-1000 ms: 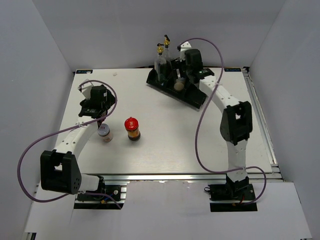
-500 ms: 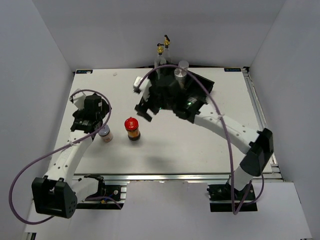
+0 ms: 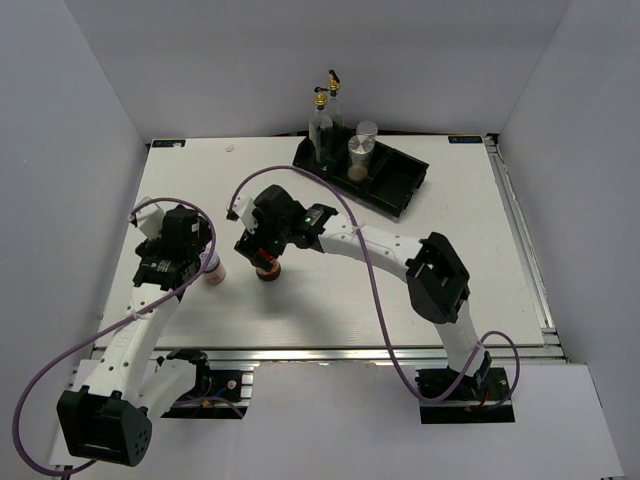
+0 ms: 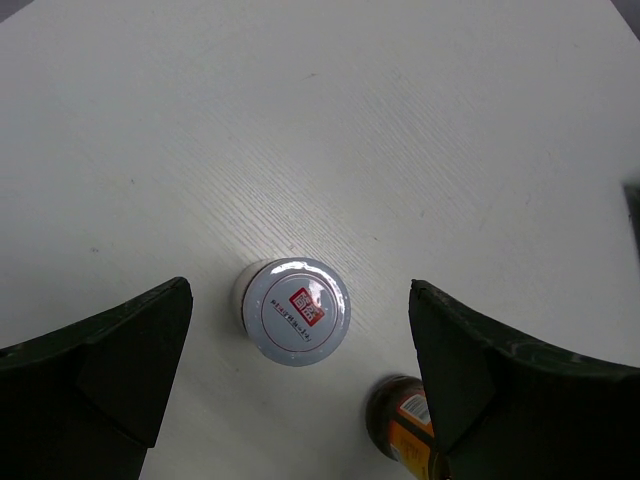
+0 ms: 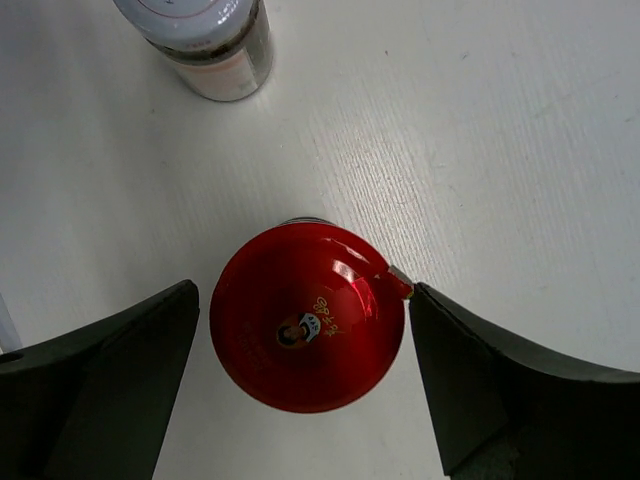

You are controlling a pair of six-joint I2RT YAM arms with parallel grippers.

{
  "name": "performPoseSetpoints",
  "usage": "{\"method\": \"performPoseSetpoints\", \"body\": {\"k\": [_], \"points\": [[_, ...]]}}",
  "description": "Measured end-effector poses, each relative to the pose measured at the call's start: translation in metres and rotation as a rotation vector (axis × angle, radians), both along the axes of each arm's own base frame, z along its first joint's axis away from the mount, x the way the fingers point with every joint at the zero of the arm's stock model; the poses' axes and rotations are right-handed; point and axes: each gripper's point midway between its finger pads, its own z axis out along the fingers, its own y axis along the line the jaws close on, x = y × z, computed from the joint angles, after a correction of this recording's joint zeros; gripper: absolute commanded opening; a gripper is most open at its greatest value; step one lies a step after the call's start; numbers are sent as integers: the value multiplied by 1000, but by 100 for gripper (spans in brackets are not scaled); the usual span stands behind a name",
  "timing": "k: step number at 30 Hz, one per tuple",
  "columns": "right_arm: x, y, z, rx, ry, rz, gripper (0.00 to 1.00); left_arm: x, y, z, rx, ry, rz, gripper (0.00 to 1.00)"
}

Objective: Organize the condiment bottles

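- Right gripper [image 5: 302, 290], spread wide, sits centred over the red jar [image 5: 307, 330] on the surface [image 3: 330, 290].
- Stay centred, and close high on the jar.
- Left gripper [image 4: 300, 287], also spread, hangs over the silver jar [image 4: 296, 311] nearby; mind the arms crowding.

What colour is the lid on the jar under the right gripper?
The lid is bright red; the right wrist view shows it best.

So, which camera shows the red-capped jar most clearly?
The right wrist view: the red-capped jar shows its whole cap, centred in the open right claw. From the top, that claw hides most of it; the left wrist view catches only its side.
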Motion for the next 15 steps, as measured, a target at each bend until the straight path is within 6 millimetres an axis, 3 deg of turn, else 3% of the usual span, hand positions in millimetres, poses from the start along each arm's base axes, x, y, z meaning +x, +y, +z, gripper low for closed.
{"method": "performPoseSetpoints", "body": {"k": [1,3,4,6,7,11,15], "points": [[0,0,-4,-11,7,-6,87,-1,1,-1,3,5,3,98],[1,-3,-12,-33,17,-17,72,-2,1,-3,5,12,4,98],[0,-4,-14,-43,22,-24,40,-2,1,-3,5,13,4,98],[0,-6,-14,-47,30,-40,6,-2,1,-4,6,18,4,98],[0,-7,-14,-51,32,-49,0,-1,1,-5,6,23,4,98],[3,-25,-11,-68,-2,-109,0,2,0,-12,6,45,0,98],[4,-63,3,-69,-2,-184,0,12,-8,-18,-10,54,-30,98]]}}
